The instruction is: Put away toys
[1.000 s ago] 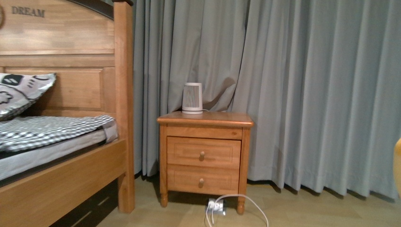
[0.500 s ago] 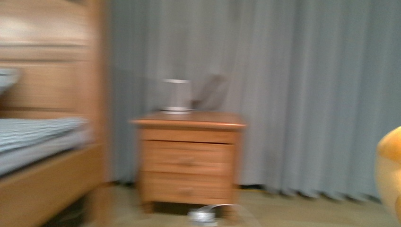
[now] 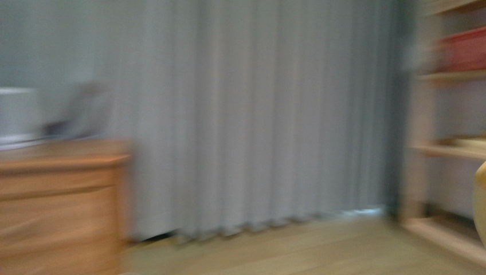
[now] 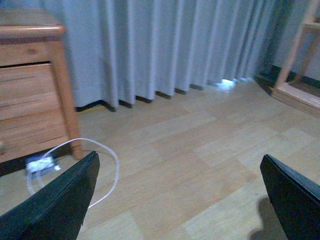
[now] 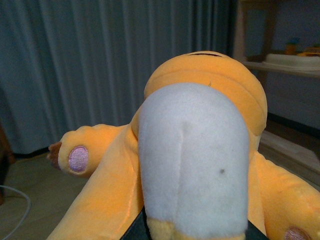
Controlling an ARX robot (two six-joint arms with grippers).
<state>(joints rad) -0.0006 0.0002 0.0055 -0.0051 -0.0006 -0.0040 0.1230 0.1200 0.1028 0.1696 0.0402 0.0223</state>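
I see a wood-look floor (image 4: 200, 150) with a white cable (image 4: 107, 165) looped on it by the nightstand (image 4: 30, 100) leg. A blurred white device (image 3: 17, 114) sits on the nightstand top. On the right in my front view, a shelf unit (image 3: 435, 150) holds a red box (image 3: 461, 48).

Black left claw (image 4: 180, 155), finely ridged wedge-shaped fingers (image 4: 65, 200)
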